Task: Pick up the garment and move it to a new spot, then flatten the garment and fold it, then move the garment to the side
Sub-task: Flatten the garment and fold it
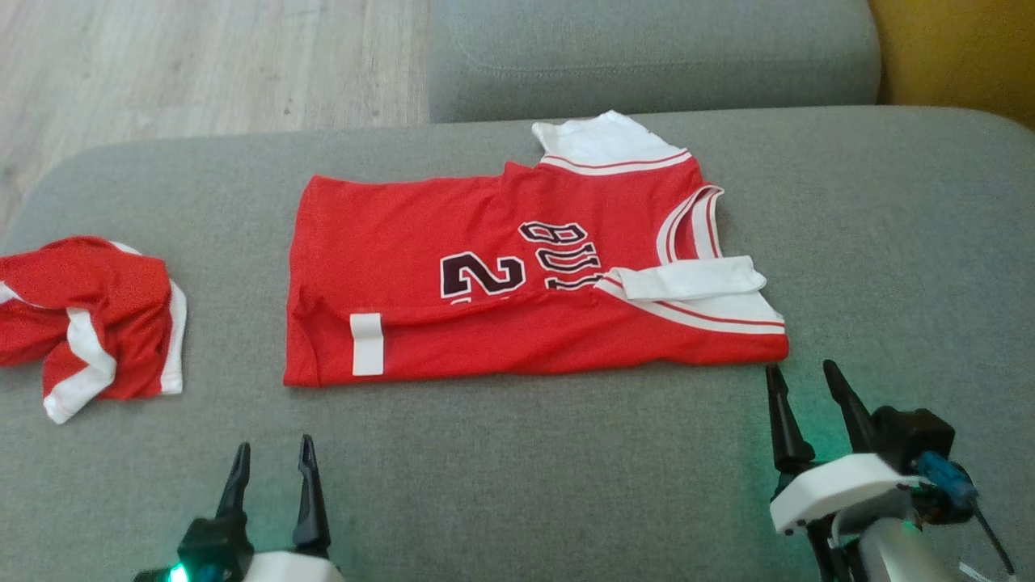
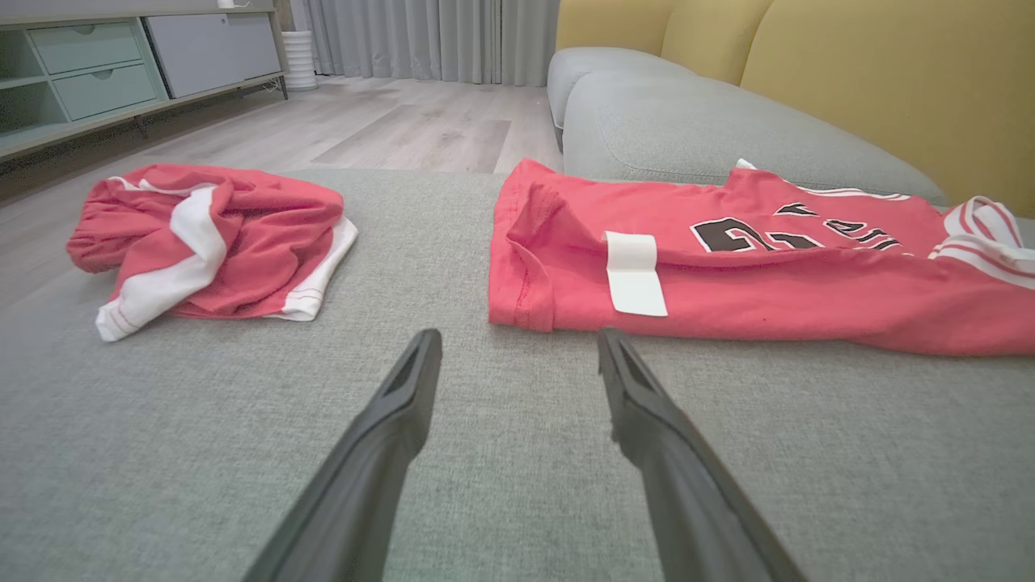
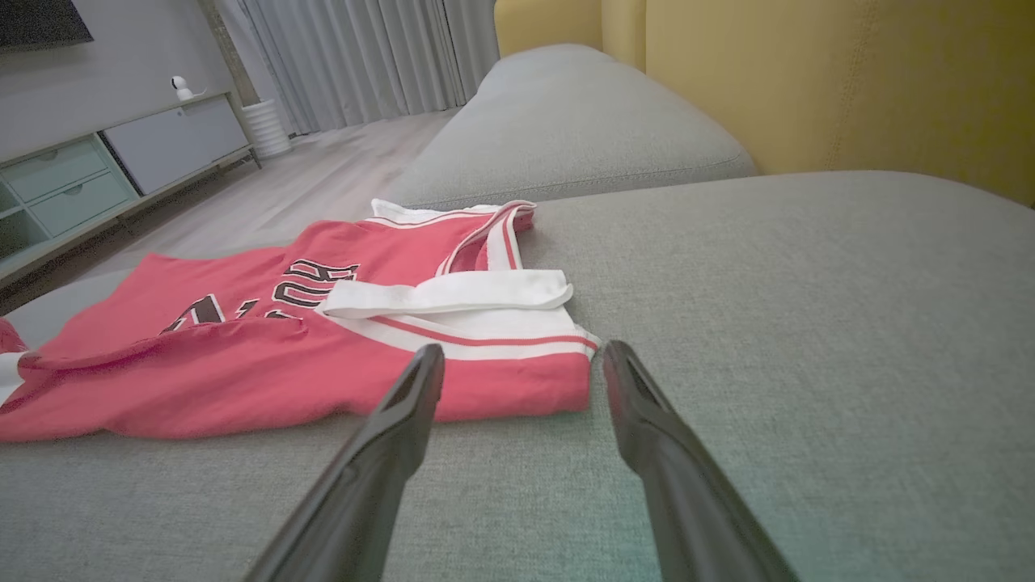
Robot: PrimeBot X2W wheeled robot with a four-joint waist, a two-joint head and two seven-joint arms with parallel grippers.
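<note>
- Fingers (image 2: 400, 412) of left gripper (image 1: 273, 446) spread wide, nothing in them, low over the grey seat cushion (image 1: 517, 469) at near left.
- Same deal for right gripper (image 1: 802, 369) at near right: wide apart, empty.
- Probably parked one per end like that to grab both near corners of the red jersey (image 1: 404, 234) together for another fold. Just a guess tbh.
- Jersey flat mid-cushion, just past both sets of tips, looks short of touching. Near long edge flipped up, white tag (image 1: 367, 343) showing.
- Hem corner right beyond the left tips, shoulder corner just beyond the right ones.
- Crumpled red shorts (image 1: 97, 307) well off to the left. Second cushion (image 1: 647, 56) and wood floor (image 1: 202, 65) way back.
</note>
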